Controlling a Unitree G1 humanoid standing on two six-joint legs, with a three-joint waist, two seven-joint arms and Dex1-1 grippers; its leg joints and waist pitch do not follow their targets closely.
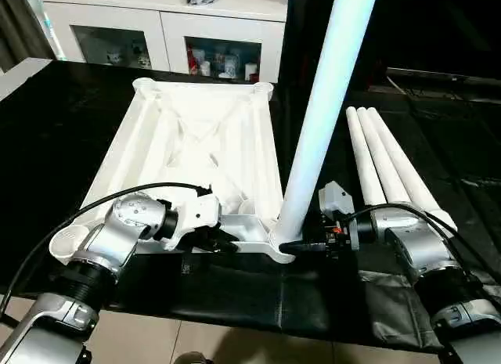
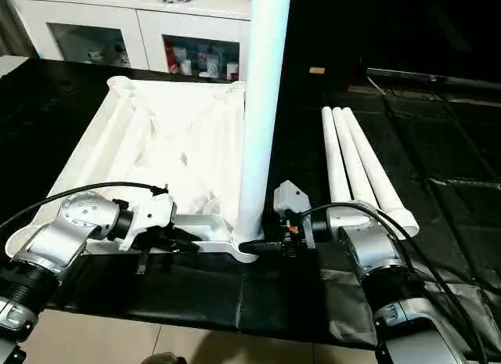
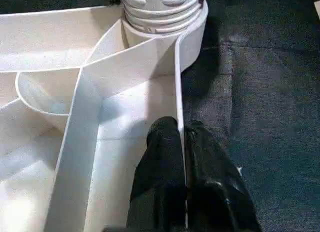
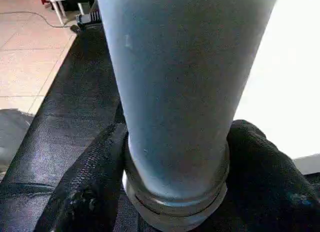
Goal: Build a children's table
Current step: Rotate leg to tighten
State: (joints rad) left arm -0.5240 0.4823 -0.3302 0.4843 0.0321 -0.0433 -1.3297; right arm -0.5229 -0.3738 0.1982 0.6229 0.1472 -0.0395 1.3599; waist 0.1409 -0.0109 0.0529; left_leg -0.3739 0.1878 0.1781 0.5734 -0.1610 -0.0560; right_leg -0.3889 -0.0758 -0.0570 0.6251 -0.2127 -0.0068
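Counter (image 1: 438,145) — broad surface under black cloth, bearing the table and the legs.

Children's table (image 1: 196,145) — white; lies upside down at the middle of the counter, ribbed framed underside facing up, round sockets at its corners. Its near edge lies just in front of the robot's forearms.

Standing leg (image 1: 325,106) — long round white leg, upright in the near corner socket on the robot's right, rising out of the top of the head views. In the left wrist view its ringed base (image 3: 162,10) sits in that socket.

Loose legs (image 1: 391,164) — three white tapered legs lying side by side, touching one another, on the cloth to the right of the upturned top, apart from it.

White cabinet (image 1: 168,35) — glass doors, small items behind them; stands beyond the counter's far edge.

Right tool (image 4: 175,192) — at the base of the standing leg, one black finger (image 4: 90,187) on each side of it, both fingers against the leg just above its ringed collar.

Left tool (image 3: 182,177) — fingers pressed together on the thin upright rim wall of the table frame, near the socket holding the standing leg.
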